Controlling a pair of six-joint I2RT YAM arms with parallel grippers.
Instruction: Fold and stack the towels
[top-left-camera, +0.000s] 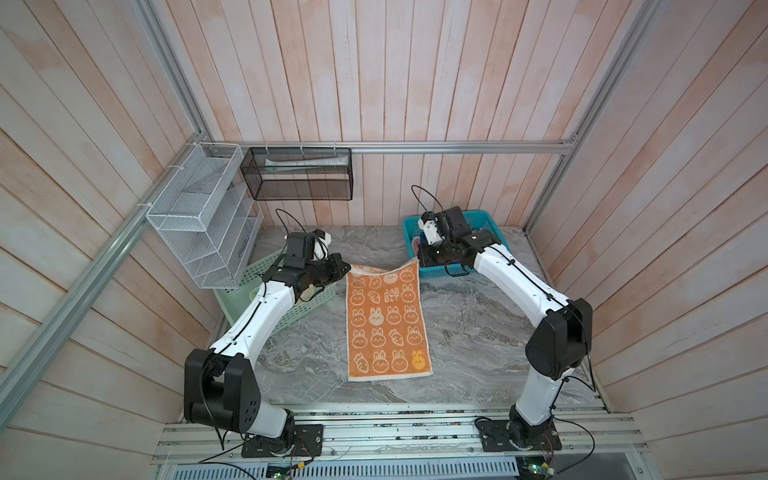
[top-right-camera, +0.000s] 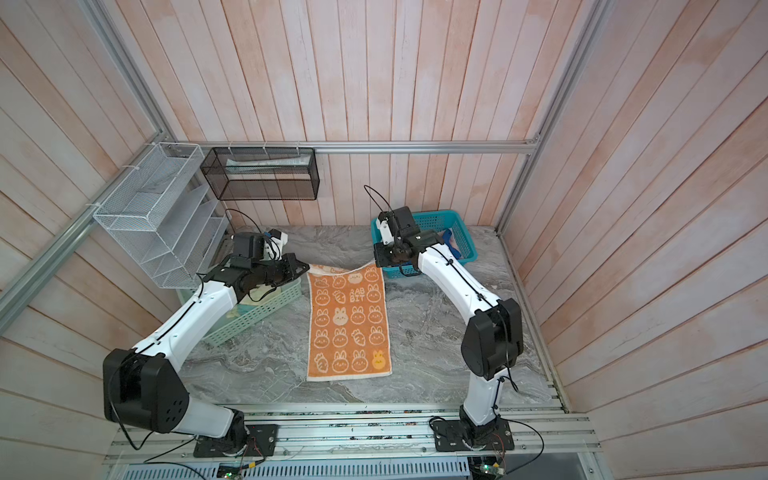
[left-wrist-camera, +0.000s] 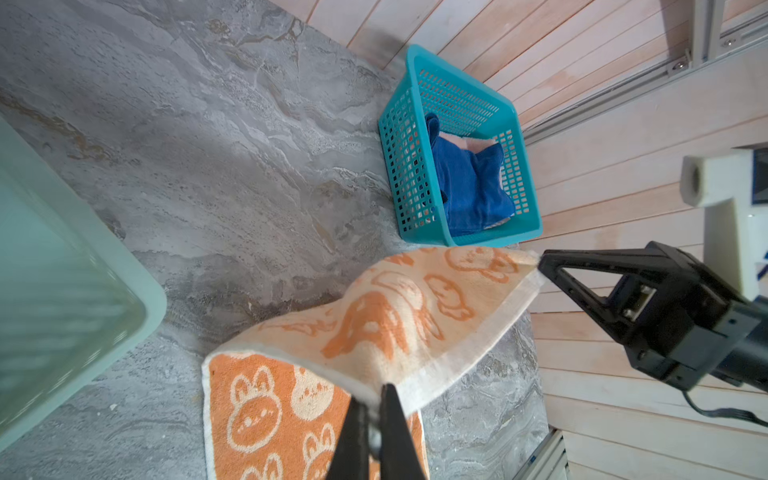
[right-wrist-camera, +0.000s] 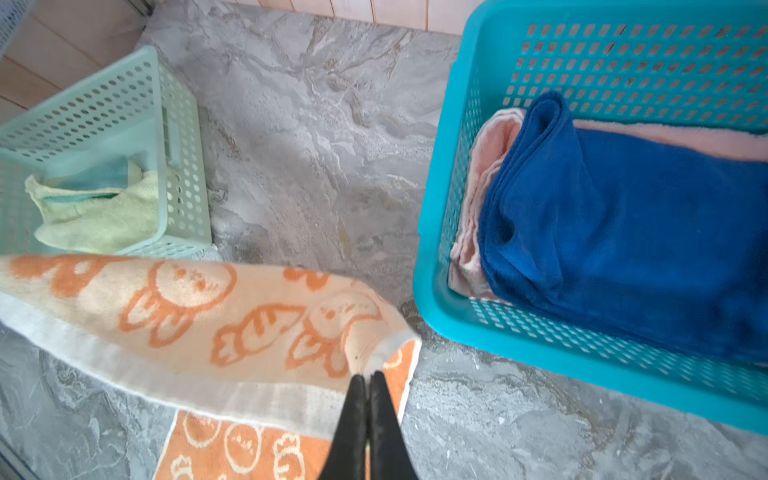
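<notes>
Where the orange towel (top-left-camera: 388, 324) lies lengthwise on the grey marble table (top-left-camera: 478, 332), its near edge rests flat, with bare stone on either side. Clamped tight, the left gripper (top-left-camera: 347, 269) and the right gripper (top-left-camera: 417, 261) each pinch a raised far corner. Beyond stand the mint basket (top-left-camera: 245, 286) holding the yellow towel (right-wrist-camera: 99, 208), and the teal basket (top-left-camera: 482, 222) with the blue towel (right-wrist-camera: 623, 232) over the pink towel (right-wrist-camera: 490, 158).

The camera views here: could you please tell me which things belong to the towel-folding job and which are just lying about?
Job: orange rabbit towel, blue towel, pink towel, pale yellow towel, teal basket, mint basket.
Lying about: white wire rack, black mesh basket.
</notes>
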